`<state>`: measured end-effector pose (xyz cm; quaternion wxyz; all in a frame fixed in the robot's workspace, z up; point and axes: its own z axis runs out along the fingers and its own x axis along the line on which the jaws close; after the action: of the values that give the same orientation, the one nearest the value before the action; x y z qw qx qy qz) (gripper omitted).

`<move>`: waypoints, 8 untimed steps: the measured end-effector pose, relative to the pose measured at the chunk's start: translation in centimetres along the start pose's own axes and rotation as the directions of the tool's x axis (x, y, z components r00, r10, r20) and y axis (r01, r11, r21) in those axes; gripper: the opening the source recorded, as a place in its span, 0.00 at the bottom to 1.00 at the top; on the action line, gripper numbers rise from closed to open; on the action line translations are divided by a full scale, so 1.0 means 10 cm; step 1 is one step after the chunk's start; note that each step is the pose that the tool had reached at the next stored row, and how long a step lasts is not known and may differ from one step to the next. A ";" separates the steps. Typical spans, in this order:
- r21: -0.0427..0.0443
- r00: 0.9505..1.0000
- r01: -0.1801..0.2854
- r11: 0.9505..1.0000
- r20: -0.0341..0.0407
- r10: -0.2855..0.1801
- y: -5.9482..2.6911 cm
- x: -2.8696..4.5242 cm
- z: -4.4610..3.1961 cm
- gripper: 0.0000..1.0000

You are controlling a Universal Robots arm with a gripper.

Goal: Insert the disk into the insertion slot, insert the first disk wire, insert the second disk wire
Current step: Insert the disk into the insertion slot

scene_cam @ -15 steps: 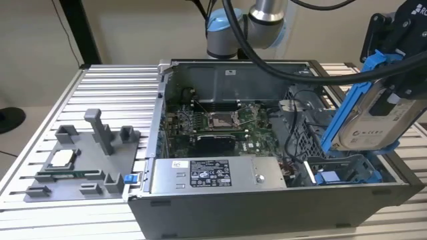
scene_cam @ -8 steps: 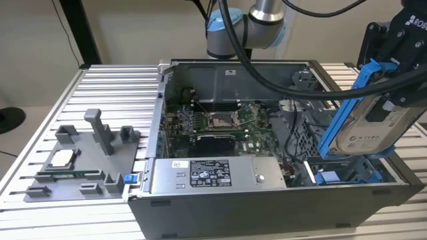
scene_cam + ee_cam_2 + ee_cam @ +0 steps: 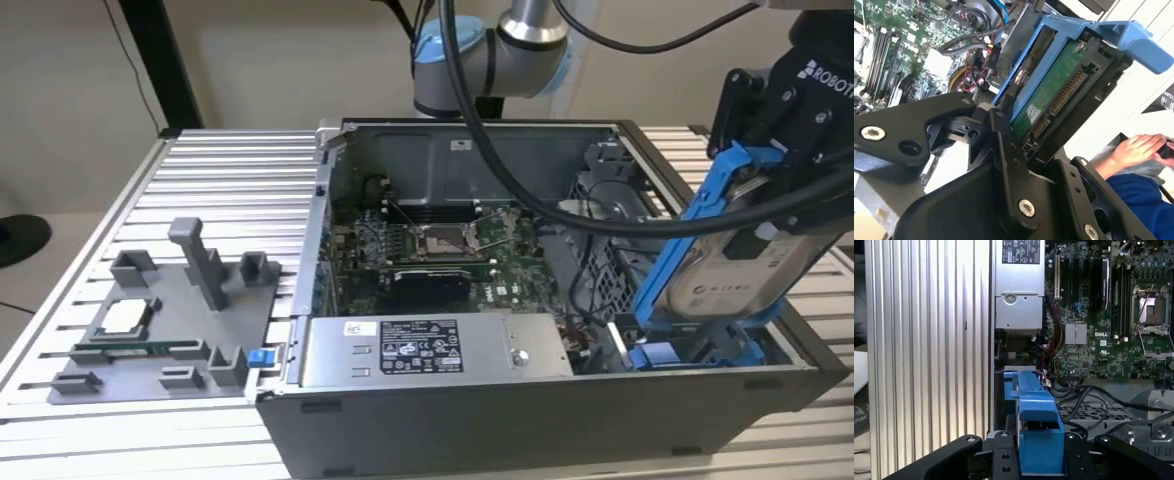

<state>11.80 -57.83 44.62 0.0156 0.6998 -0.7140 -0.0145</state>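
Observation:
My gripper is shut on the disk, a silver drive with a white label in a bright blue carrier. The disk stands steeply tilted over the case's front corner on the exterior view's right. Its lower end sits at the insertion slot, a bay with blue tabs. In the second wrist view, black fingers clamp the disk's green board side. The first wrist view looks down the blue carrier between the fingers. Black cables lie loose inside the case; which are the disk wires I cannot tell.
The open computer case holds a motherboard and a grey labelled power-supply box. A grey fixture with parts lies on the ribbed metal table at the exterior view's left. A person's hand shows beyond the table.

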 end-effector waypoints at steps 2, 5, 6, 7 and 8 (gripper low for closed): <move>-0.001 1.000 0.000 1.000 0.001 0.000 -0.005 0.000 0.026 0.00; -0.002 1.000 0.000 1.000 0.004 0.000 -0.012 0.000 0.061 0.00; -0.003 1.000 0.000 1.000 0.005 0.000 -0.017 0.000 0.071 0.00; -0.004 1.000 0.000 1.000 0.007 0.000 -0.021 0.000 0.079 0.00; -0.004 1.000 0.000 1.000 0.010 0.000 -0.025 0.000 0.087 0.00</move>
<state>12.01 -57.83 43.75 0.0137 0.6995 -0.7142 -0.0195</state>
